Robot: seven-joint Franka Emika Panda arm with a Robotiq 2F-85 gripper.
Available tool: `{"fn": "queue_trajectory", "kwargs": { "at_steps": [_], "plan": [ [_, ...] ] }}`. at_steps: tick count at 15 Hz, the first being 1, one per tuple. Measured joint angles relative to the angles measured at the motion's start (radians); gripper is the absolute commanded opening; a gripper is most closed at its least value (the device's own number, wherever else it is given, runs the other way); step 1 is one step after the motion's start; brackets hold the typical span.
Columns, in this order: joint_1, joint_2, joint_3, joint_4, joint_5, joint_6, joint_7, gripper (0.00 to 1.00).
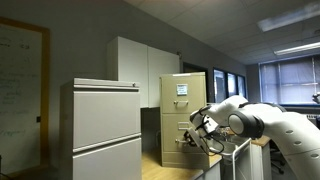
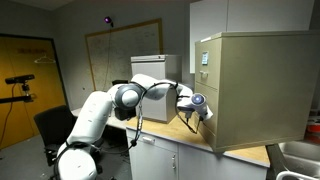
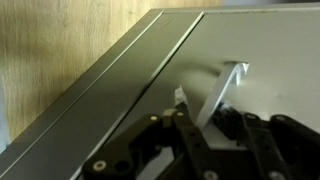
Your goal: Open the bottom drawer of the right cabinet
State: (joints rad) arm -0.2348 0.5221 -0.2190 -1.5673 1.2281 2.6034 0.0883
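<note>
The gripper point(image 3: 205, 115) faces the bottom drawer point(image 3: 270, 60) — handle point(image 3: 228, 85) just ahead of it.
Gripper is part open — right cabinet point(image 1: 183, 105) directly in front.

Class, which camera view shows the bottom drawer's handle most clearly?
The wrist view: the handle is close and large. Both exterior views show the right cabinet, handles much smaller.
</note>
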Motion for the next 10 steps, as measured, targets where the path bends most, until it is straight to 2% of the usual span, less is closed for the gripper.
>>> {"fn": "queue_trajectory", "kwargs": {
  "at_steps": [2,5,10],
  "plan": [
    [0.002,0.005,-0.007,0.022,-0.142,-0.018,0.077,0.04],
    [-0.005,0.031,-0.011,0.084,-0.324,-0.085,0.131,0.04],
    [-0.019,0.053,0.007,0.133,-0.477,-0.121,0.134,0.01]
  ]
}}
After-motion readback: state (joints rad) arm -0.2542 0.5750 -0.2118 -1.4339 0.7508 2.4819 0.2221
